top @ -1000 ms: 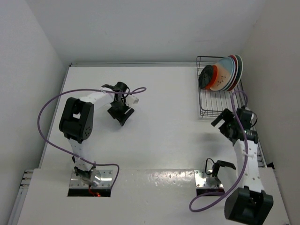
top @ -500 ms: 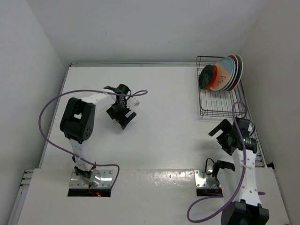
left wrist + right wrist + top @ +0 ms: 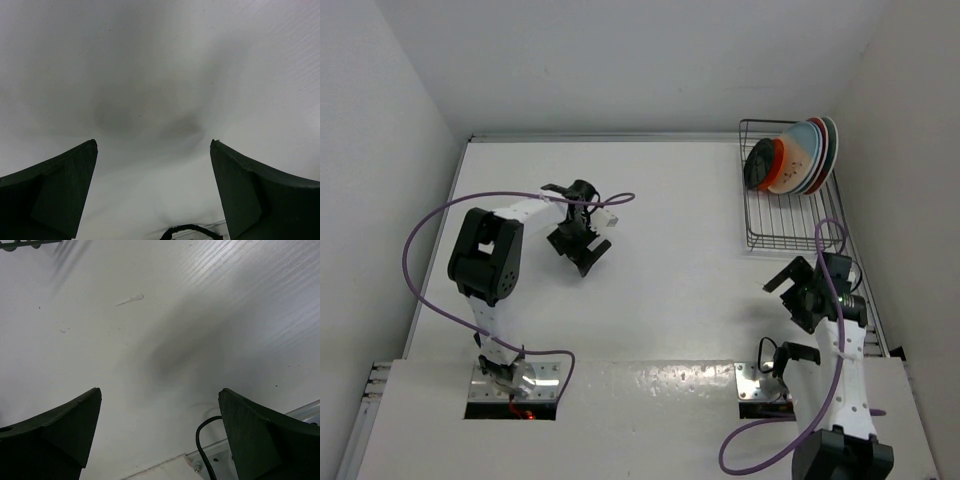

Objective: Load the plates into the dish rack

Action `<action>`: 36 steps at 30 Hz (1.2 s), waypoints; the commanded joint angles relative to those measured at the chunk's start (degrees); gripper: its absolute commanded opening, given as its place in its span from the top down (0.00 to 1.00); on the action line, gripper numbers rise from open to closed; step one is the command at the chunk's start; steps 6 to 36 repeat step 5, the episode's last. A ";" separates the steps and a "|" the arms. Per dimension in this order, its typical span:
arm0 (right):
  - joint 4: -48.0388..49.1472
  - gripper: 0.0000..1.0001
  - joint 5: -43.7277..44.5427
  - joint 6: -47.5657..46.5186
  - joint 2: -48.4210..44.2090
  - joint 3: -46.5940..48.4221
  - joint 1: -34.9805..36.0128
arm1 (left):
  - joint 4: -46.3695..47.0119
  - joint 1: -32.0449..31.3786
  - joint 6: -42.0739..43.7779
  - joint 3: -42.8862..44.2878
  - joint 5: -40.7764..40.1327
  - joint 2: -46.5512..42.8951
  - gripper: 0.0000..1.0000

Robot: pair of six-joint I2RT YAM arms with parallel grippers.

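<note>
White table (image 3: 670,200) holds the rack (image 3: 770,222) at its far right corner, the plates (image 3: 798,160) standing on edge in its far end, while left gripper (image 3: 578,253) and right gripper (image 3: 786,303) hover wide open, empty.

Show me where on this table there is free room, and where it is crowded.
Free: the wide middle of the table between the left gripper and the dish rack; also the rack's near half. Crowded: the rack's far end, where the plates lean together, and the corner around the right gripper.
</note>
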 commanded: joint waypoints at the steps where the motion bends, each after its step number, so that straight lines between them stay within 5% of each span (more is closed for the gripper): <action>1: 1.45 0.01 -0.11 0.89 0.65 -0.15 -0.12 | -0.46 0.52 0.04 0.24 0.80 0.14 0.00; 36: 2.85 0.01 -0.98 0.81 0.49 0.38 -0.21 | -0.46 0.52 0.04 0.24 0.80 0.67 0.00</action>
